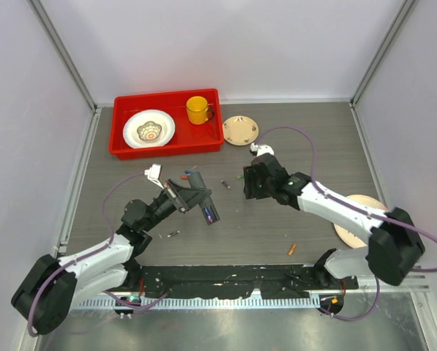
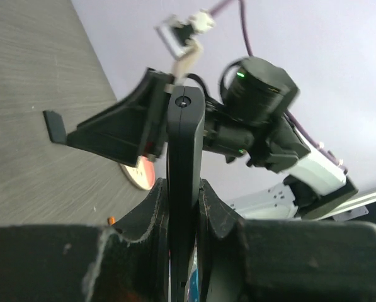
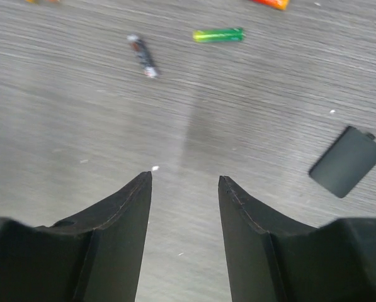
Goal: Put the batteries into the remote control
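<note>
Left jaws clamp the remote control (image 2: 185, 157) — red tray (image 1: 167, 151) holds plate (image 1: 132, 132), cup (image 1: 198, 110).

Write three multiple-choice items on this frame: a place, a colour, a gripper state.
1. The yellow cup stands: A on the table, B in the red tray, C on a plate.
2. In the right wrist view, the bright battery nearest the dark battery is: A green, B blue, C purple.
3. The left gripper is: A open, B shut on a battery, C shut on the remote control.
Key: 1 B, tray walls surround it; 2 A, its wrap is green; 3 C, the remote control sits clamped in it.
</note>
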Controlling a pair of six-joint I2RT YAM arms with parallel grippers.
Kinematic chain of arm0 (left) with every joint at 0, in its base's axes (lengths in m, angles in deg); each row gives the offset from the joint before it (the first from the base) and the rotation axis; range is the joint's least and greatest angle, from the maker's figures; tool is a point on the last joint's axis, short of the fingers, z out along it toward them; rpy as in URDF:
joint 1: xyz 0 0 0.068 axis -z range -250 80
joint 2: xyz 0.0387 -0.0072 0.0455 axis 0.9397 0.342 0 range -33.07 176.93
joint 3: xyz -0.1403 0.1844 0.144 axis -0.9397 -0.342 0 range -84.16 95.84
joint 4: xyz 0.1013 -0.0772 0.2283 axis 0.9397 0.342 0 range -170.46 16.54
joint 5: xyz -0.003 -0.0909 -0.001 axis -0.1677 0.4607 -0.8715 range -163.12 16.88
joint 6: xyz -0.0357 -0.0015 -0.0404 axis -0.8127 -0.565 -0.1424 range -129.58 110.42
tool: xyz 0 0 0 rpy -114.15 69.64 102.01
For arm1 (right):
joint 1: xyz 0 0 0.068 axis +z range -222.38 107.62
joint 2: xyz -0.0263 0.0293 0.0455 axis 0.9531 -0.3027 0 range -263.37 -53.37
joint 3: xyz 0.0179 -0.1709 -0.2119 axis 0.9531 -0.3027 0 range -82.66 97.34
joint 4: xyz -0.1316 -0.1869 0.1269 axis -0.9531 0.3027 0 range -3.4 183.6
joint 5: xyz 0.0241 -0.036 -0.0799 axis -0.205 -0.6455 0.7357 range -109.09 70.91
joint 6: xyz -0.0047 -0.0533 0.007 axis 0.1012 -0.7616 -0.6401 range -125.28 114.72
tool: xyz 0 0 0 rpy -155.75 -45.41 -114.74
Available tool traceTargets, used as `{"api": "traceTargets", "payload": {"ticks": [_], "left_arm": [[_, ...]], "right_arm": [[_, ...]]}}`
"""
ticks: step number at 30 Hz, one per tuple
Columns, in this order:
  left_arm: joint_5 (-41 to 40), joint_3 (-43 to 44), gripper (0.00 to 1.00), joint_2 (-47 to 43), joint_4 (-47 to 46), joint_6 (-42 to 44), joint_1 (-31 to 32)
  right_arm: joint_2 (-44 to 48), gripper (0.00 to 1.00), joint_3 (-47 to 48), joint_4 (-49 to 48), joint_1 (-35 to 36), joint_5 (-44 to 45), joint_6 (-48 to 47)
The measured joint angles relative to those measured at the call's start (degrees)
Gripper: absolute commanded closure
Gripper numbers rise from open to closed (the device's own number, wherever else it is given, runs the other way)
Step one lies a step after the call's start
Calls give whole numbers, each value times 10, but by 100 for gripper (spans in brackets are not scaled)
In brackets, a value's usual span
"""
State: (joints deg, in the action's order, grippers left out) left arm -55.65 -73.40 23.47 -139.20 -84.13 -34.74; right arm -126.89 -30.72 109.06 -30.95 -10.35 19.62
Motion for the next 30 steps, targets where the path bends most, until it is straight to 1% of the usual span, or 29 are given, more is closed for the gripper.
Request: {"api": "traceTargets", "payload": {"ticks": [3, 7, 9, 12, 16, 22, 30], "left_arm": [[11, -10, 100, -58, 59, 18, -2], [18, -10, 100, -150, 147, 50, -2], [19, -9, 100, -186, 180, 62, -3], [24, -10, 100, -214, 211, 71, -4], [41, -10, 100, -218, 230, 74, -5], [64, -12, 100, -197, 233, 73, -5], [78, -17, 100, -157, 200, 60, -5]], "right_arm": [[-60, 43, -3, -5, 0, 29, -16], [-163, 31, 45, -9, -4, 59, -41], [-212, 30, 80, -17, -9, 66, -52], [-263, 29, 115, -27, -16, 68, -65], [-304, 29, 143, -36, -31, 68, -80], [-327, 29, 155, -40, -52, 66, -98], [-347, 28, 166, -50, -58, 51, -106]]}}
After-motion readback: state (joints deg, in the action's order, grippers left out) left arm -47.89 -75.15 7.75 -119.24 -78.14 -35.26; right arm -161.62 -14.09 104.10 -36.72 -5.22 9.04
